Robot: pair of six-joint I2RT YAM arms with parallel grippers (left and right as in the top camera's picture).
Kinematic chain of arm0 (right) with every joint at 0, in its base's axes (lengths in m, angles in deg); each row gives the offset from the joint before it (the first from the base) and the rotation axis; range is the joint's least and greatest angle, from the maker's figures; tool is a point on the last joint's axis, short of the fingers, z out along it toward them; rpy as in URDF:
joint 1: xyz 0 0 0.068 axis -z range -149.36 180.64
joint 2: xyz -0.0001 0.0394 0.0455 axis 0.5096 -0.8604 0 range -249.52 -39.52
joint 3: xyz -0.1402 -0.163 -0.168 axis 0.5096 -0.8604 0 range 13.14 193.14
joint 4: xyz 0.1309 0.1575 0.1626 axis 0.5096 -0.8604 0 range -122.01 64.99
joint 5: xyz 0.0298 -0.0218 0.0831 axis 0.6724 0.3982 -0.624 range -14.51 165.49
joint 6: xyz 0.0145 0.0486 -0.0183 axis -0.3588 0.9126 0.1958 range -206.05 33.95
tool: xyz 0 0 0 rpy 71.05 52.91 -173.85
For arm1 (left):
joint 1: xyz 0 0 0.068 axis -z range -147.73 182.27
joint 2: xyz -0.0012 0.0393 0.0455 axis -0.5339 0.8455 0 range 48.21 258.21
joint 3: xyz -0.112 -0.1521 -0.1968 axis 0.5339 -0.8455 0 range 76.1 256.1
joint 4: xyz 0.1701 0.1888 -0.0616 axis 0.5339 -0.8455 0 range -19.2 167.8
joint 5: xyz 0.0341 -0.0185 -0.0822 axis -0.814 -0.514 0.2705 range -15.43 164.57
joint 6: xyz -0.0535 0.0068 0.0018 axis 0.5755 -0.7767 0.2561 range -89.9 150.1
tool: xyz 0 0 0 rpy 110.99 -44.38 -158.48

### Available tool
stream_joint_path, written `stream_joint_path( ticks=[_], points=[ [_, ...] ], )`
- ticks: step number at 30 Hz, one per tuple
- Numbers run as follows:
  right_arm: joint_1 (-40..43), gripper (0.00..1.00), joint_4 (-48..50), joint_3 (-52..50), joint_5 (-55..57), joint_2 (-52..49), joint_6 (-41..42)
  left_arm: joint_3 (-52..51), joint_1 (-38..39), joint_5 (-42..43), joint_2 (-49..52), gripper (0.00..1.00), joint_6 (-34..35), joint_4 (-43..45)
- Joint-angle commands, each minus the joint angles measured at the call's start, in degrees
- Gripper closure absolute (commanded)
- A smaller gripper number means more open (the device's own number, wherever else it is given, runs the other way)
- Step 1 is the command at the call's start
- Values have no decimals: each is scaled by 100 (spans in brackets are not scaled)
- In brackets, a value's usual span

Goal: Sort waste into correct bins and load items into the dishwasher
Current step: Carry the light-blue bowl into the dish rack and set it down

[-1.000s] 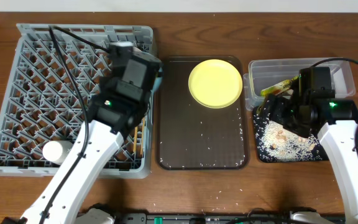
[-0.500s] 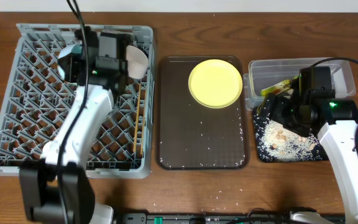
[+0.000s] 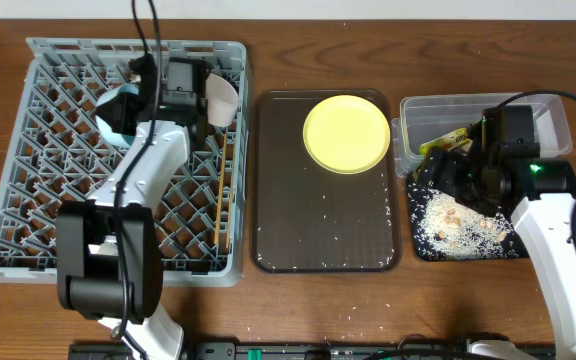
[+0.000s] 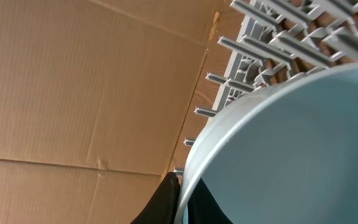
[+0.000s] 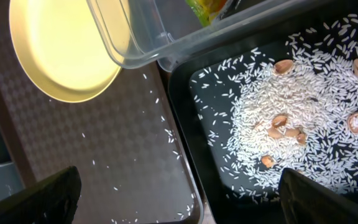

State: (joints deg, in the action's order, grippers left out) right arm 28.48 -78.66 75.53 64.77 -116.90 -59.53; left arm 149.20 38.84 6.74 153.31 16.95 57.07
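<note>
My left gripper [image 3: 136, 82] is shut on the rim of the light-blue bowl [image 3: 115, 110] and holds it on edge over the far part of the grey dish rack [image 3: 38, 160]. In the left wrist view the bowl [image 4: 291, 149] fills the lower right of the frame, its rim pinched between the fingers [image 4: 182, 200]. The small white bowl [image 3: 221, 100] and the chopsticks [image 3: 223, 190] are in the rack. The yellow plate [image 3: 346, 133] lies on the brown tray. My right gripper [image 3: 448, 175] is open and empty [image 5: 179, 205] over the black tray [image 3: 420, 235] of rice crumbs [image 5: 291, 118]. The wrapper [image 3: 446, 140] lies in the clear tub [image 3: 558, 125]. No tissue is in view.
The dark-brown serving tray [image 3: 328, 230] sits between the rack and the bins, with scattered rice grains on it. Nut-like brown bits lie among the rice in the black tray. A few grains lie on the table near the front edge.
My left arm has swung from the rack's right side to its far part, carrying the blue bowl. The right arm has hardly moved.
</note>
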Motion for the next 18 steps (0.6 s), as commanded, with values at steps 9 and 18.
stream_joint_path(
  ticks=[9,18],
  points=[
    [-55,1,28,11,-31,76,-46,-11,378,-538,118,51,219,-409],
    [-55,1,-20,11,-33,74,-44,-11,1283,-92,-616,45,796,-1128]
  ],
)
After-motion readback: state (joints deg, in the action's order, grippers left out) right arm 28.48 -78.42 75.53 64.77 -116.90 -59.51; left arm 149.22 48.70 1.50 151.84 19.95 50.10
